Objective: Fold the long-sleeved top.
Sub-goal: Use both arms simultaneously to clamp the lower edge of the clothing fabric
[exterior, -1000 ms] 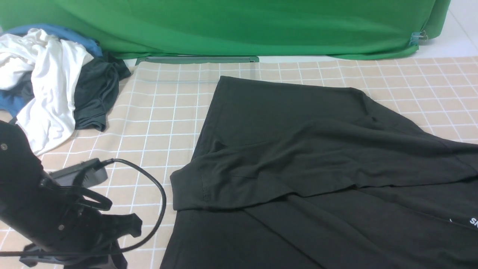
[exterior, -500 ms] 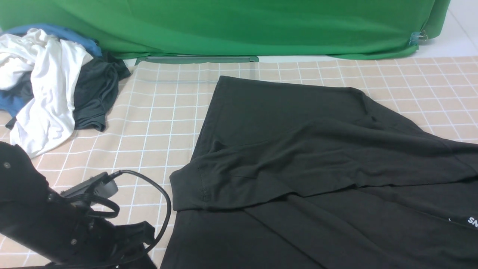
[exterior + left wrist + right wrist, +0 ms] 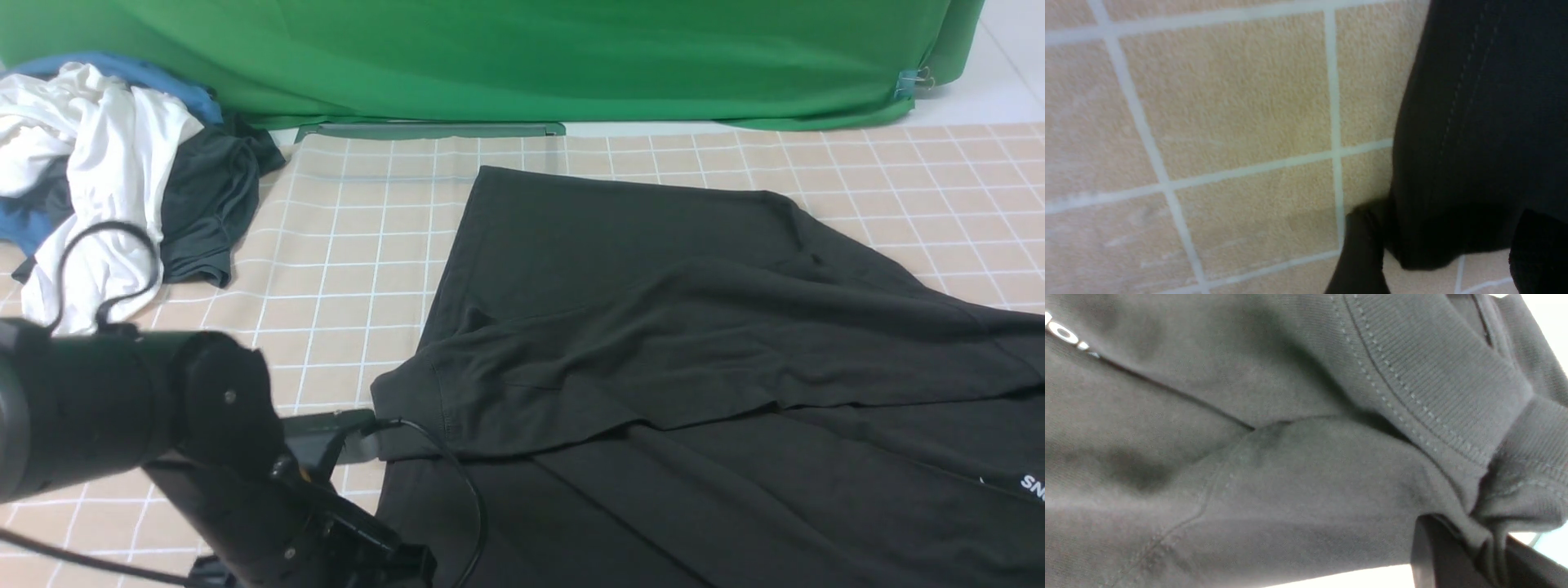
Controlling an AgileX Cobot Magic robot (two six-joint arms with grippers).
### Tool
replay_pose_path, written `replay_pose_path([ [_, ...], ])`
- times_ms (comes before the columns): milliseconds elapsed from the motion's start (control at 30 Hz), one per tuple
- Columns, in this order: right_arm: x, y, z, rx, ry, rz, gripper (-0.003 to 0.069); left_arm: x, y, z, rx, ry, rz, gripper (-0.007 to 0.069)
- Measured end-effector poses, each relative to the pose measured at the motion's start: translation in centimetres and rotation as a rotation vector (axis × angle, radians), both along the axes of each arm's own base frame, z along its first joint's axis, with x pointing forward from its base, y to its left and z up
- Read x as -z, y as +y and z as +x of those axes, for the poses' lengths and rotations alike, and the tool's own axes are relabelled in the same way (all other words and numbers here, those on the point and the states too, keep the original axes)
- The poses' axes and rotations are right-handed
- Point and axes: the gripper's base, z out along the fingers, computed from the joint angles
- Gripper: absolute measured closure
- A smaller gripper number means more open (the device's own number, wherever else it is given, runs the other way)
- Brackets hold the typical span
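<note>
Front view: long-sleeved top (image 3: 653, 327) lies crosswise, hem pointing left

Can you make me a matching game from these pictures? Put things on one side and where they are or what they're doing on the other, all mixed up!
Things:
1. long-sleeved top
2. white shirt
3. green backdrop
4. left gripper

Places and states:
A. draped along the far edge
B. open, astride a black hem
C. crumpled at the far left
D. spread on the checked tablecloth

Pairs: 1-D, 2-C, 3-A, 4-B.
</note>
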Motion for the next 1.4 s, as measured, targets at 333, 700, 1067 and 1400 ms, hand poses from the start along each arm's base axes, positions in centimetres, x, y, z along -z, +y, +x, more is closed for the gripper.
replay_pose_path([
  [333, 0.0, 0.0, 0.0, 0.0, -0.006, 0.001, 0.0583, 0.1, -0.3, 0.1, 0.001, 0.044, 0.023, 0.03],
  [700, 0.0, 0.0, 0.2, 0.01, -0.03, -0.003, 0.0583, 0.9, -0.4, 0.2, 0.0, 0.066, 0.029, 0.0309],
  [1067, 0.1, 0.0, 0.2, 0.012, -0.03, -0.003, 0.0583, 1.2, -0.3, 0.3, 0.017, 0.09, 0.051, 0.0517],
  [1400, 0.0, 0.0, 0.0, 0.018, -0.003, -0.008, 0.0583, -2.0, 0.9, -0.2, 0.024, 0.039, -0.007, 0.0608],
])
